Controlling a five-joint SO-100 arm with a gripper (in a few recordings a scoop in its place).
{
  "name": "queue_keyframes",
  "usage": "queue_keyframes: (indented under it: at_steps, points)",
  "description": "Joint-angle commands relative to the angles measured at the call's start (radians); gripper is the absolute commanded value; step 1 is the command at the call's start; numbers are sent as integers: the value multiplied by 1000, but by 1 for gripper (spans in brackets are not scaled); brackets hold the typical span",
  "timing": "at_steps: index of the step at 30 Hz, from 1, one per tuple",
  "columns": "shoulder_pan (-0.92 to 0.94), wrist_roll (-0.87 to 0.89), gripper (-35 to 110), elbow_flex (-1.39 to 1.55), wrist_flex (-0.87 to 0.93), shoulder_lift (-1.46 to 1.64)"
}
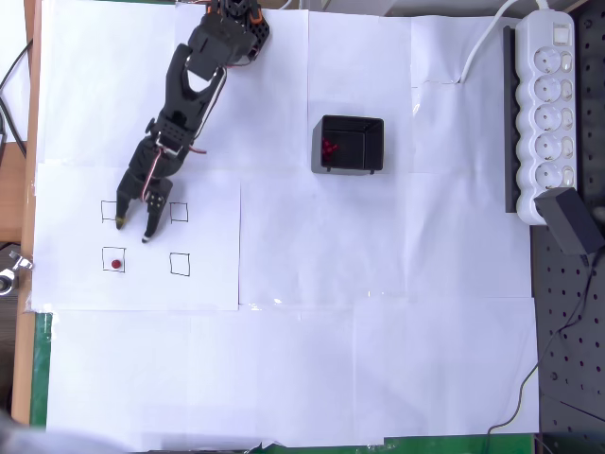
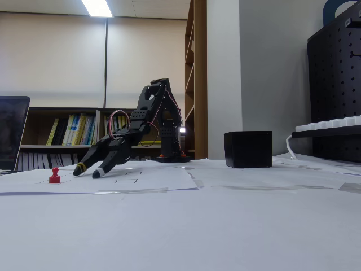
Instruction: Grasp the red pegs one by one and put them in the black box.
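No readable text, label, brand, number or sign appears in either view. The four small squares (image 1: pixel 146 237) drawn on the white paper (image 1: pixel 189 274) are plain outlines with no writing inside. The book spines (image 2: pixel 73 131) on the shelf in the fixed view are too small and blurred to read. The white power strip (image 1: pixel 546 113) shows no legible marking.

Bright even overhead view, fixed view backlit by ceiling lamp (image 2: pixel 97 7), blurred foreground
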Motion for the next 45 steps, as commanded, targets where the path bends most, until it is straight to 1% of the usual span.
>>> queue_keyframes:
  at_steps: [1, 17, 45]
  points:
    - [-5, -15, 19, 117, -23, 38]
    - [-2, -26, 18, 407, 48, 219]
    - [18, -15, 13, 479, 78, 272]
